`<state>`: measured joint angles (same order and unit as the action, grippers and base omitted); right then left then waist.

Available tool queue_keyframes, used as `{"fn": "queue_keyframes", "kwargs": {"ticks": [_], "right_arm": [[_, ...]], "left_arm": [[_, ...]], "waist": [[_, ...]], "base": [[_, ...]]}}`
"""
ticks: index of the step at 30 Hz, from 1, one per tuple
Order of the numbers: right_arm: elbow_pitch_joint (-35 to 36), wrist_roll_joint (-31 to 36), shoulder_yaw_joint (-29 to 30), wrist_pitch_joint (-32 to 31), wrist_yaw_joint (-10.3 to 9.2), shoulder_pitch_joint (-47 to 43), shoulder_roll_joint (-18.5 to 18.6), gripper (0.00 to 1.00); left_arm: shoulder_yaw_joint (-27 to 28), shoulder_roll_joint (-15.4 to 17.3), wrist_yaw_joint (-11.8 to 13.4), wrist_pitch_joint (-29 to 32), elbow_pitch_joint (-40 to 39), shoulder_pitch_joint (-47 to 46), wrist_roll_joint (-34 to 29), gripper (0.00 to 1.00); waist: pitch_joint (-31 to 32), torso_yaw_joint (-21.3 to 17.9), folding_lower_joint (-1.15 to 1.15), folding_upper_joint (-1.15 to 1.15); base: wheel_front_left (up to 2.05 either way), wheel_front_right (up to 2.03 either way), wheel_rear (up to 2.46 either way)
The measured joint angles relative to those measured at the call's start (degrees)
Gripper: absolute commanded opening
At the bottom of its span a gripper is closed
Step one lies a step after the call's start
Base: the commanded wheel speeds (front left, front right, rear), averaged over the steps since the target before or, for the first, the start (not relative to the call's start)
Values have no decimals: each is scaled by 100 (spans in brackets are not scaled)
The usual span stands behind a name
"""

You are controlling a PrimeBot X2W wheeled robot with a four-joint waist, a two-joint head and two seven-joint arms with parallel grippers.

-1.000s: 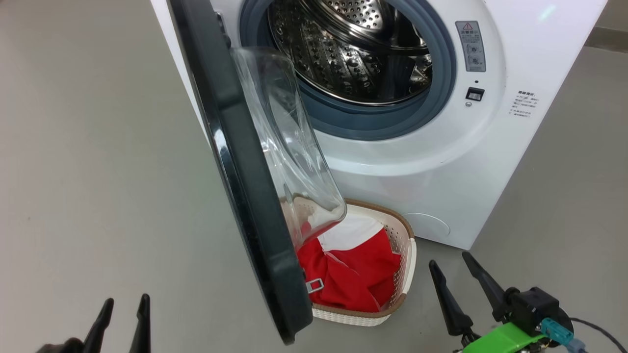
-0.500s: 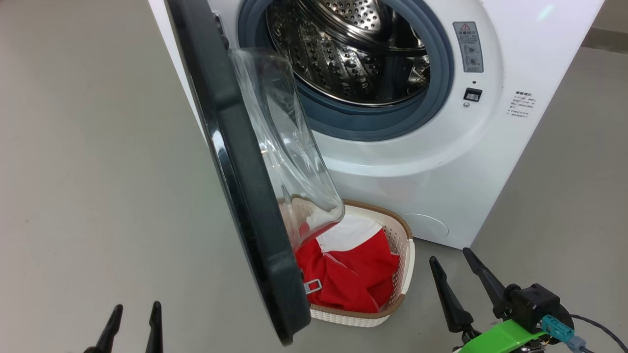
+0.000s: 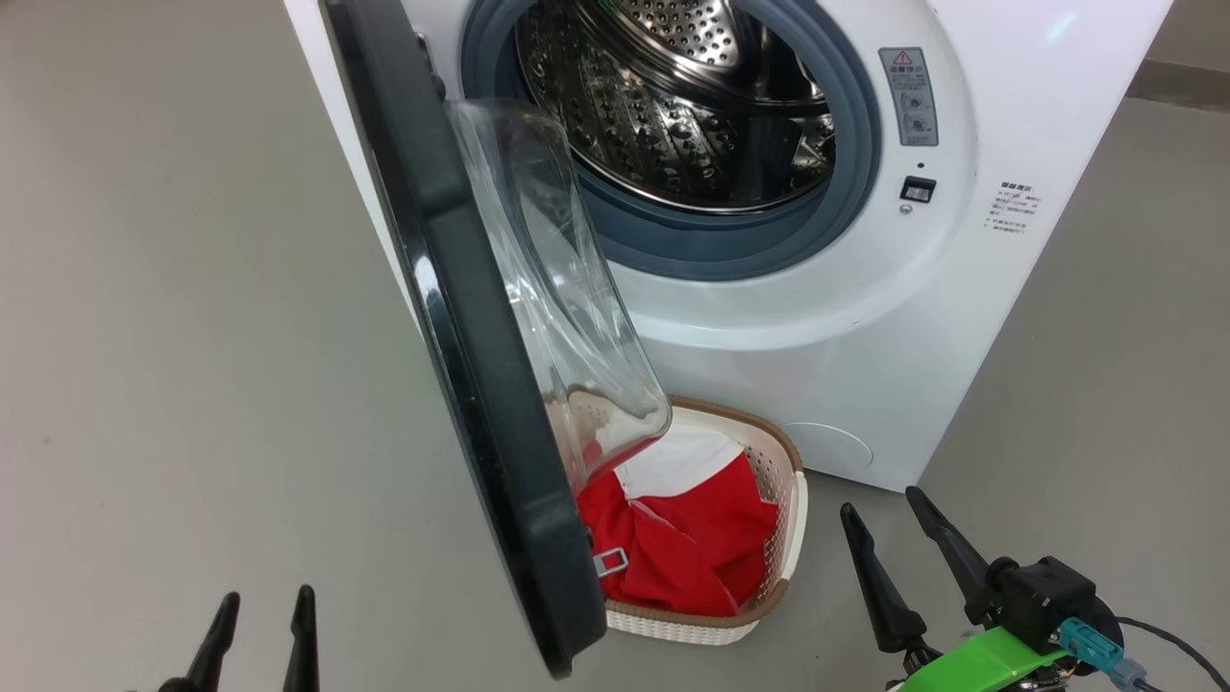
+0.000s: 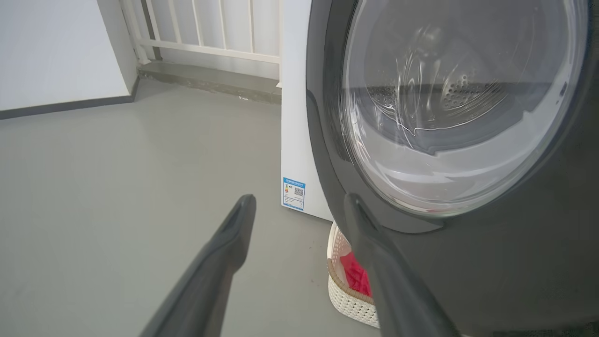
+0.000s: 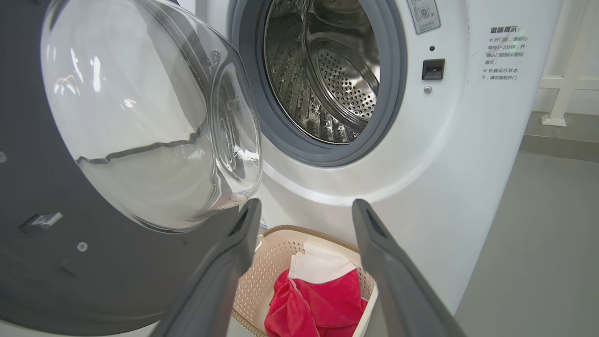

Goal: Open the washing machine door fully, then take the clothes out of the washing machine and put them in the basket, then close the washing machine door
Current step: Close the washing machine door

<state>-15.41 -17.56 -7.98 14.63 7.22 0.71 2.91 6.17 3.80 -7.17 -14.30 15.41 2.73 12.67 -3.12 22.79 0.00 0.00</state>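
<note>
The washing machine [image 3: 865, 317] is taken as the landmark. Its opening is uncovered, and the perforated steel drum [image 3: 673, 106] is seen inside the grey rubber seal [image 3: 730, 255]. The washing machine door [image 3: 471, 365] is swung out from the machine's front, hinged on the side toward the robot's left, and is held roughly square to that front. Its clear glass bowl [image 3: 557, 308] is turned toward the space before the opening. A small metal latch [image 3: 610, 562] is seen near the door's lower edge.

The basket [image 3: 692, 627] is set on the grey floor [image 3: 173, 336] at the foot of the machine's front, below the opening, and is partly covered by the door's lower edge. The clothes [image 3: 692, 548] are lain inside the basket in a crumpled red heap, with the white panel turned toward the machine.

The left gripper [image 3: 269, 596] is held out from the machine, on the outer side of the door and apart from it, with its jaws spread wide over the floor. The right gripper [image 3: 878, 500] is held before the machine's front, just beside the basket on the side away from the door, untouched by it; its jaws are likewise spread wide.

A warning label [image 3: 908, 96] and a dark lock slot [image 3: 918, 189] are seen on the machine's front beside the opening. A small sticker [image 4: 293, 193] is seen low on the machine's side panel.
</note>
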Motion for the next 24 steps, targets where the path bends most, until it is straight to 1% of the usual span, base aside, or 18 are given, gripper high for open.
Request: {"fn": "queue_keyframes", "kwargs": {"ticks": [2, 3, 4, 5, 6, 7, 10, 11, 12, 14, 17, 19, 21, 23, 24], "right_arm": [[0, 0, -1, 0, 0, -1, 0, 100], [0, 0, -1, 0, 0, -1, 0, 100], [0, 0, -1, 0, 0, -1, 0, 100], [0, -1, -2, 0, 0, -2, 0, 100], [1, -1, -3, 0, 0, -3, 0, 100], [1, -1, -3, 0, 0, -3, 0, 100], [3, -1, -4, 0, 0, -5, 0, 100], [3, -1, -4, 0, 0, -5, 0, 100], [3, -1, -4, -1, 0, -5, 0, 100], [4, -2, -4, 0, 0, -5, 0, 100], [5, -4, -5, -1, 0, -5, 1, 100], [8, -5, -8, 0, 0, -5, 0, 100], [8, -7, -7, -1, 0, -5, 1, 100], [11, -8, -8, -1, 0, -5, 0, 100], [12, -8, -4, 0, 0, -5, 0, 100]], "left_arm": [[5, -19, 0, 0, -24, 0, 205, 100], [-4, -20, 0, 0, -35, 0, 324, 79], [-41, -19, 0, 0, -66, 0, 444, 49], [-120, -19, 0, 0, -114, -1, 659, 33], [-210, -15, 0, 0, -181, -1, 851, 4], [-289, -1, 0, 0, -275, -2, 1031, 0], [-446, 120, 0, -1, -578, -24, 1792, 0], [-446, 120, 0, -1, -578, -24, 1792, 0], [-509, 259, 0, 0, -755, -58, 2493, 0], [-557, 438, 0, -1, -922, -87, 3244, 0], [-771, 783, 0, -18, -1092, -177, 4710, 0], [-948, 1083, 0, 32, -1248, -214, 5755, 0], [-1083, 1403, 1, 301, -1419, -220, 6595, 0], [-1115, 1596, 1, 809, -1696, -239, 7480, 0], [-1104, 1678, 1, 1021, -1834, -248, 7740, 0]], "waist": [[14, -4, 0, 0], [22, -6, 0, 0], [29, -7, 0, 0], [36, -7, 0, 0], [39, -6, 0, 0], [40, -4, 0, 0], [31, -2, 0, 0], [31, -2, 0, 0], [18, -5, 0, 0], [6, -15, 0, 0], [-15, -41, 0, 0], [-31, -64, 0, 0], [-50, -91, 0, 0], [-66, -125, 0, 0], [-78, -143, 0, 0]], "base": [[0, 0, 0], [0, 0, 0], [0, 0, 0], [0, 0, 0], [0, 0, 0], [0, 0, 0], [0, 0, 0], [0, 0, 0], [0, 0, 0], [0, 0, 0], [0, 0, 0], [0, 0, 0], [0, 0, 0], [0, 0, 0], [0, 0, 0]]}}
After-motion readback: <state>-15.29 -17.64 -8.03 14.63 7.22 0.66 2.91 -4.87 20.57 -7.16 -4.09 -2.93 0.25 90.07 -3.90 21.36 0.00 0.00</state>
